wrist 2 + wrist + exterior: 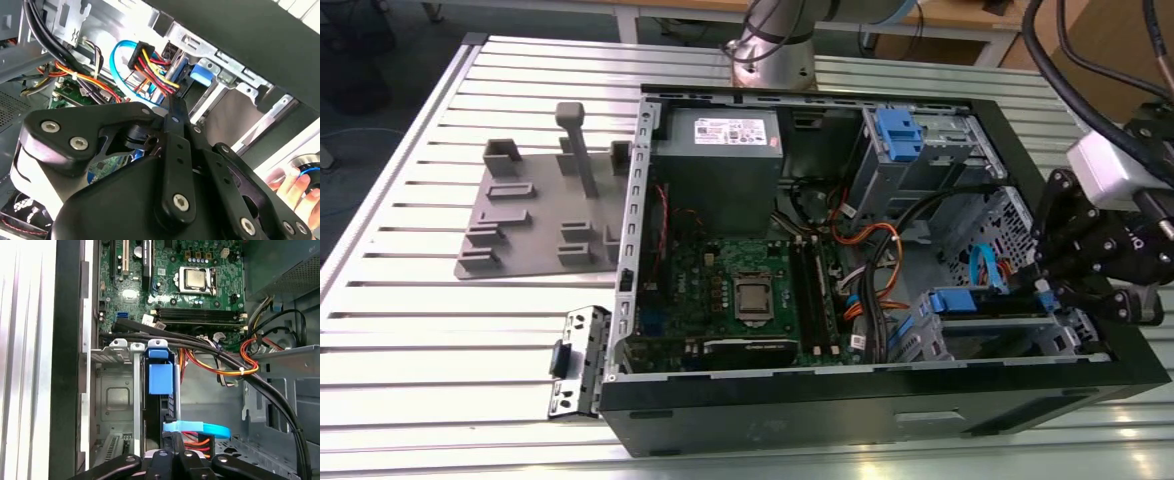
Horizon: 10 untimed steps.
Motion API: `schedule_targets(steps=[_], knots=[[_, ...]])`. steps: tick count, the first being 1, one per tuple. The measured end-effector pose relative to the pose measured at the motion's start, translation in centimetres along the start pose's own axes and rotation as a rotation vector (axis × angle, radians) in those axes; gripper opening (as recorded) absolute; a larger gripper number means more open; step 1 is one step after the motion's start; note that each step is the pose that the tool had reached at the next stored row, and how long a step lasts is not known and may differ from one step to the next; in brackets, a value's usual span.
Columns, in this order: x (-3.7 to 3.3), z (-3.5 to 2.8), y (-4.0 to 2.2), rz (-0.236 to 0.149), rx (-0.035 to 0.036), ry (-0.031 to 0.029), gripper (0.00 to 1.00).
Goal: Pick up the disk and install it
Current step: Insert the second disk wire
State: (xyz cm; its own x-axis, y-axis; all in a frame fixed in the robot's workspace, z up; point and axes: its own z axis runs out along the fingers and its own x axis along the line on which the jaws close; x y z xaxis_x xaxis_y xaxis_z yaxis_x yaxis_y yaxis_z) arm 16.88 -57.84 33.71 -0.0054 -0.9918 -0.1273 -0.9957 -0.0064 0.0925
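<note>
Exterior view: an open case (pixel 854 395) lies on a slatted table (pixel 400 330), with a grey stand (pixel 520 215) on the exterior view's left. The gripper (pixel 1054 295) hangs over the case's near corner on the exterior view's right, just at the drive bay. The disk (pixel 958 300) sits there, its blue rail showing.

Second wrist view: the gripper (pixel 175 107) points down into the bay close to a bundle of red, yellow and blue cables (pixel 150 70). Its linkage hides the tips, so I cannot tell whether it grips the disk or has let go. A person's hand (pixel 292 187) shows outside the case.

First wrist view: the disk (pixel 160 377) stands on edge in the bay, between its metal walls and touching or nearly touching the gripper (pixel 172 457). A blue cable (pixel 200 429) lies just beside the gripper. The board (pixel 200 280) lies beyond.

By my judgement, pick-up is done and the work is at the install step, with the disk partly or fully seated. Finishing calls for a straight push along the bay, the disk kept square to its walls and clear of the cables.
</note>
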Motion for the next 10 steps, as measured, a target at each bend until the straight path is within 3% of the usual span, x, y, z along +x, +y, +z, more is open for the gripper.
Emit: schedule_targets(steps=[3,10], knots=[[-0.06,-0.51,-0.03,0.0,0.0,0.0001,0.1],[-0.33,-2.61,0.07,0.0,0.0,0.0001,0.1]])
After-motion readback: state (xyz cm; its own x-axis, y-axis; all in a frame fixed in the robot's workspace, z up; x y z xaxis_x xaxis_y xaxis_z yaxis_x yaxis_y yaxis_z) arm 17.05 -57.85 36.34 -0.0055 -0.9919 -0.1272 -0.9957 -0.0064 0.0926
